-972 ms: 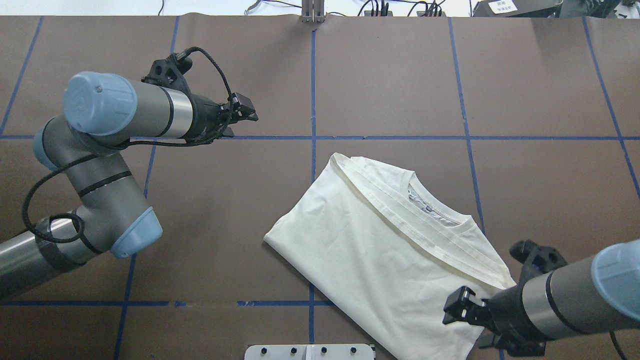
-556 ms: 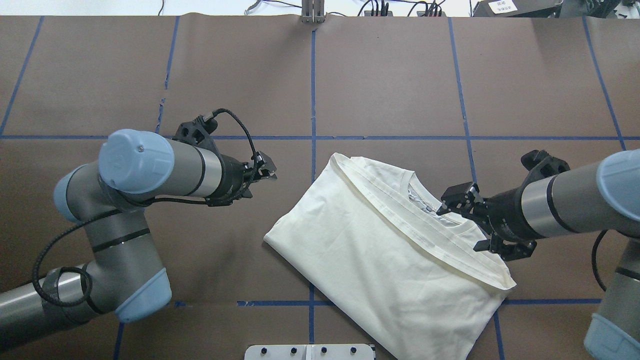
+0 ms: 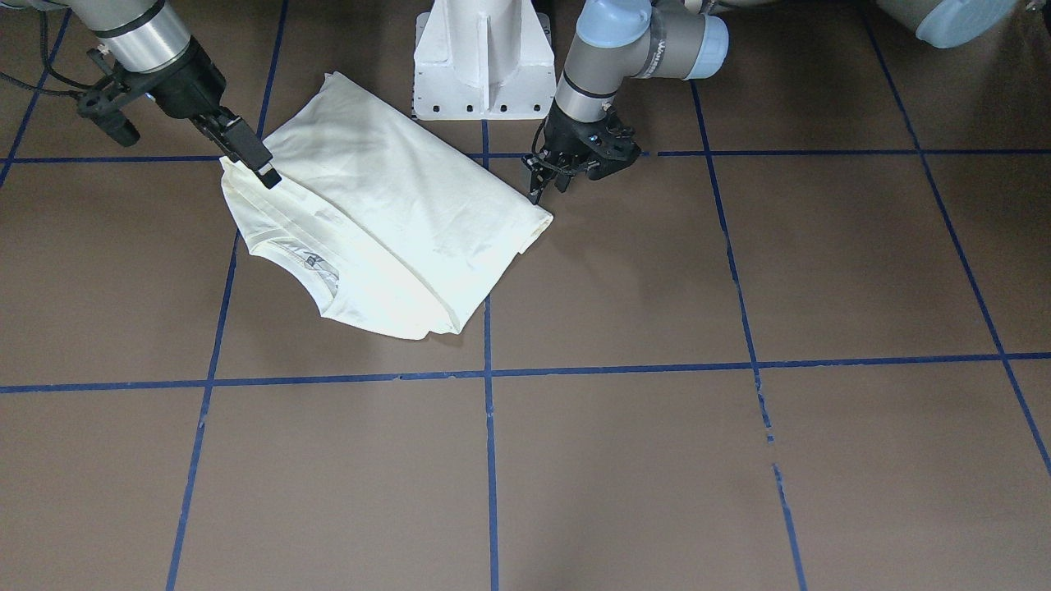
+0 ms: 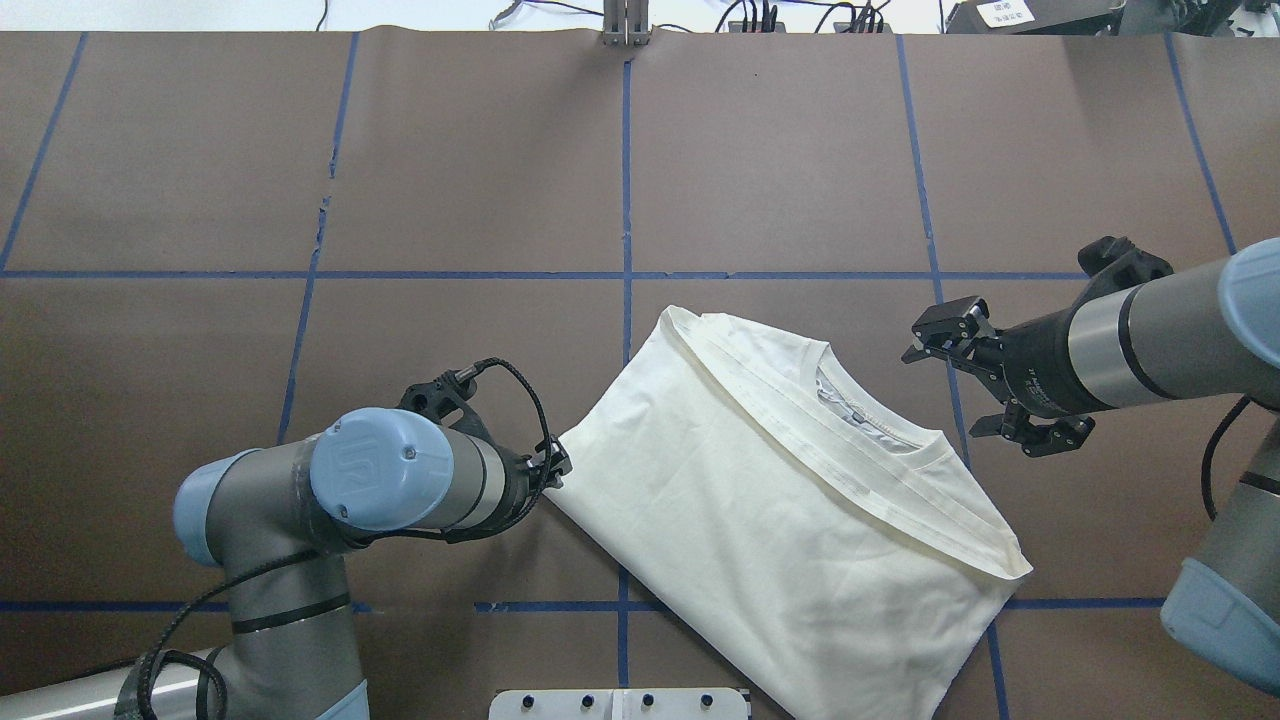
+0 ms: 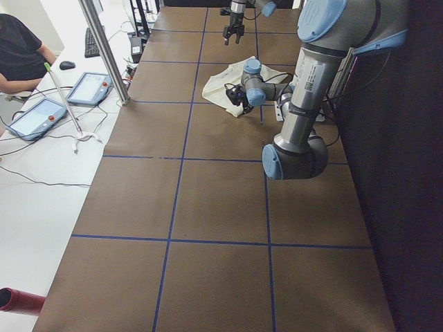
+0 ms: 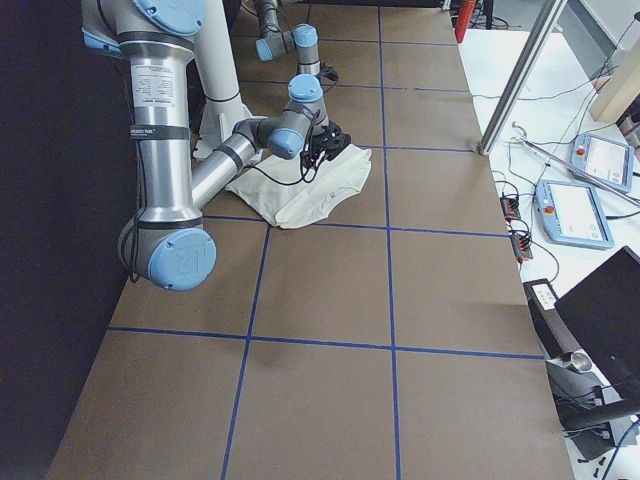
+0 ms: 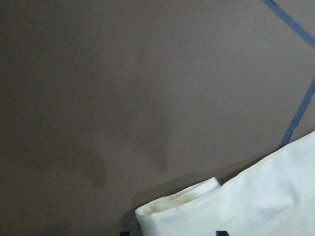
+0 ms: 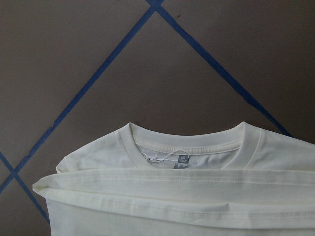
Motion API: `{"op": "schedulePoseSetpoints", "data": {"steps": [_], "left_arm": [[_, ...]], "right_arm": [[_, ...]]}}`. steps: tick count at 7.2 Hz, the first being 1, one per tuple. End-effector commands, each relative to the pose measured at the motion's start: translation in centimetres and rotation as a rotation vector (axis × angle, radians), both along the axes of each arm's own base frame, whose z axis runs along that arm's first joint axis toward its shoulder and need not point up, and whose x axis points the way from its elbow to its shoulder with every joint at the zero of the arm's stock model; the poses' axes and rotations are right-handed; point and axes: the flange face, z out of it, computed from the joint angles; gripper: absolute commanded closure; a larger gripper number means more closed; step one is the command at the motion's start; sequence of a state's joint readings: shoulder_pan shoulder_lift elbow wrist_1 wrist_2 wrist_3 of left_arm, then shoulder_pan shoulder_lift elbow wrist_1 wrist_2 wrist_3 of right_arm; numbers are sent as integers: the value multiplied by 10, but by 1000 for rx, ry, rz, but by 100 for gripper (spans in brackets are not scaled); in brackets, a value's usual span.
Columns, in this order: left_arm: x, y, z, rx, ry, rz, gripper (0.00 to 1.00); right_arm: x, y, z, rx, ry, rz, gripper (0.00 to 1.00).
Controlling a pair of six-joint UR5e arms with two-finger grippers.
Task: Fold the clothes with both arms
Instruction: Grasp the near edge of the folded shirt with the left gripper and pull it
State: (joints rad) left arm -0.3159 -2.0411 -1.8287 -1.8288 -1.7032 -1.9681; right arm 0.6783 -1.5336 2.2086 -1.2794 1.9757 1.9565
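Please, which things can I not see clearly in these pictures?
Neck label text: too small, right wrist view.
T-shirt underside: hidden under its own folded layers, all views.
Left pincer fingertips: covered by its wrist overhead, cut by the bottom edge in the left wrist view.

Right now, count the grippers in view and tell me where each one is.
2. The left gripper is at the T-shirt's folded corner on the robot's left; the right gripper hovers off the collar end, on its right. None seem hidden.
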Motion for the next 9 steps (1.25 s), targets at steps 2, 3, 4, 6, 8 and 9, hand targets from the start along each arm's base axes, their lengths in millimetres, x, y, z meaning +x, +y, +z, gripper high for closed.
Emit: {"op": "schedulePoseSetpoints", "data": {"steps": [2, 3, 4, 6, 8, 9], "left_arm": [[12, -1, 1, 32, -17, -25, 43], [15, -4, -2, 44, -18, -40, 43], [21, -6, 2, 42, -25, -40, 44], [25, -7, 8, 39, -35, -39, 47], [26, -9, 10, 40, -40, -41, 100], [20, -14, 7, 42, -44, -51, 100]], "right_arm": [[1, 0, 2, -3, 5, 2, 0], [0, -1, 3, -4, 7, 2, 0], [-1, -2, 6, -7, 11, 2, 0], [-3, -3, 6, -10, 12, 1, 0], [-5, -2, 7, -10, 14, 0, 0], [-6, -3, 6, -9, 13, 0, 0]]}}
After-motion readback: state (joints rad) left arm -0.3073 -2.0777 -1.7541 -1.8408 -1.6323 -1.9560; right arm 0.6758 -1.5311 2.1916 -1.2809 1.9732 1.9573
